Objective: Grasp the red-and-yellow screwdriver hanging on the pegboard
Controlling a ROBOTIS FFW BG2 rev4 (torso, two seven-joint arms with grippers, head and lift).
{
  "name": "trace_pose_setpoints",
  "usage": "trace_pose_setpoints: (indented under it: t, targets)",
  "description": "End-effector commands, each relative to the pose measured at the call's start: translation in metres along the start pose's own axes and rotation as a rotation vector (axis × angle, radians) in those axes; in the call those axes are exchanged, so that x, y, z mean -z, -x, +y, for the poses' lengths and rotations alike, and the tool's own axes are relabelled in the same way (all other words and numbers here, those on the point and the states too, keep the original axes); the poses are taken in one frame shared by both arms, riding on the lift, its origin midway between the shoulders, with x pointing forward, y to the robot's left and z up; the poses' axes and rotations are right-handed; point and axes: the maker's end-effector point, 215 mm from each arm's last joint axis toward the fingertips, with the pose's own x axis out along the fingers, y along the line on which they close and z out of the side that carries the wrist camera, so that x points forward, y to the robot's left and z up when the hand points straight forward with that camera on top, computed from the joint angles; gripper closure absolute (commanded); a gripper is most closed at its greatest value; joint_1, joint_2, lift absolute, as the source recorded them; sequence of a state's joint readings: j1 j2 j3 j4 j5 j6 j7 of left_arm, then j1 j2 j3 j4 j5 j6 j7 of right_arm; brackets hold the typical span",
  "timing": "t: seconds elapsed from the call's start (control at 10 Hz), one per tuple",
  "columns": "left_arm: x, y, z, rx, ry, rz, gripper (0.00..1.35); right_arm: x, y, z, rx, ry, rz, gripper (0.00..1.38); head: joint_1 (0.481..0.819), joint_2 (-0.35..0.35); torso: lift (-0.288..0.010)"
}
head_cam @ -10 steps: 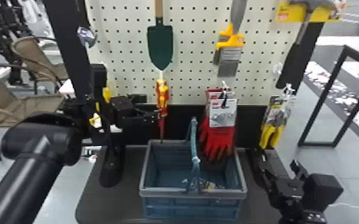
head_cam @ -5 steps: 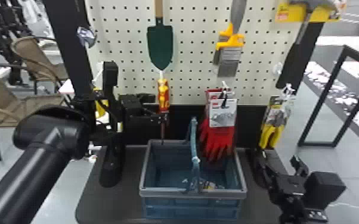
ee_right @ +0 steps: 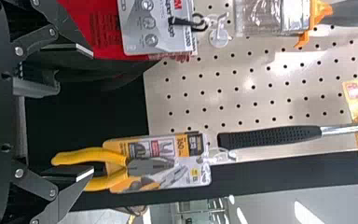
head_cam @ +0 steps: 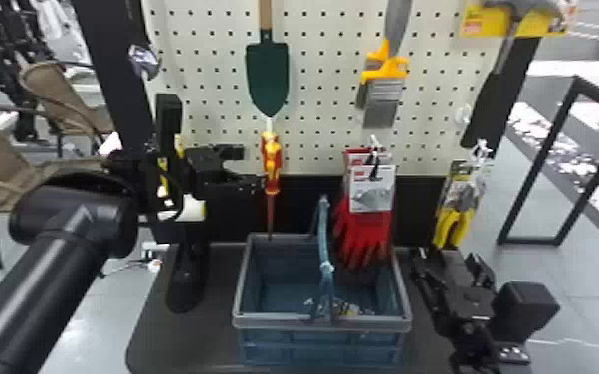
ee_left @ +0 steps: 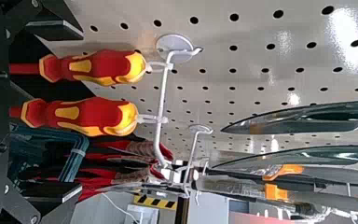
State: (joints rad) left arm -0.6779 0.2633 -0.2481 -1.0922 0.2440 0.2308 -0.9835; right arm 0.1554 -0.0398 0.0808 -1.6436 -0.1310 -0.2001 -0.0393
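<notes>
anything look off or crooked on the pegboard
Nothing stands out. The screwdriver hangs straight, tip down, on the pegboard; the trowel, brush, gloves and pliers hang in place too.

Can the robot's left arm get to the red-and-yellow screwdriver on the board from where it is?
Probably yes. The left gripper is open, right beside the handle of the red-and-yellow screwdriver on the pegboard, with nothing between them. The handle lines up with the gap between its fingers.
</notes>
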Motion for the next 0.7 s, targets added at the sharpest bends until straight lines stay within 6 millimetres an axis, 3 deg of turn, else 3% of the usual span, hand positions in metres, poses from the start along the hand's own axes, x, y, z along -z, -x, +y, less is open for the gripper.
trace_pose_setpoints:
  t: [0.0, 0.5, 0.6]
  targets:
    - [-0.001, -0.004, -0.002, 0.012, 0.008, 0.006, 0.16, 0.002, -0.001, 0.006, -0.010, -0.009, 0.003, 0.40, 0.549, 0.000, -0.100]
    - [0.003, -0.024, -0.016, 0.060, 0.034, 0.009, 0.17, -0.001, -0.004, 0.012, -0.022, -0.018, -0.005, 0.40, 0.549, 0.000, -0.100]
    - [0.004, -0.026, -0.018, 0.064, 0.024, 0.017, 0.35, -0.001, -0.004, 0.012, -0.022, -0.018, -0.005, 0.40, 0.549, 0.000, -0.100]
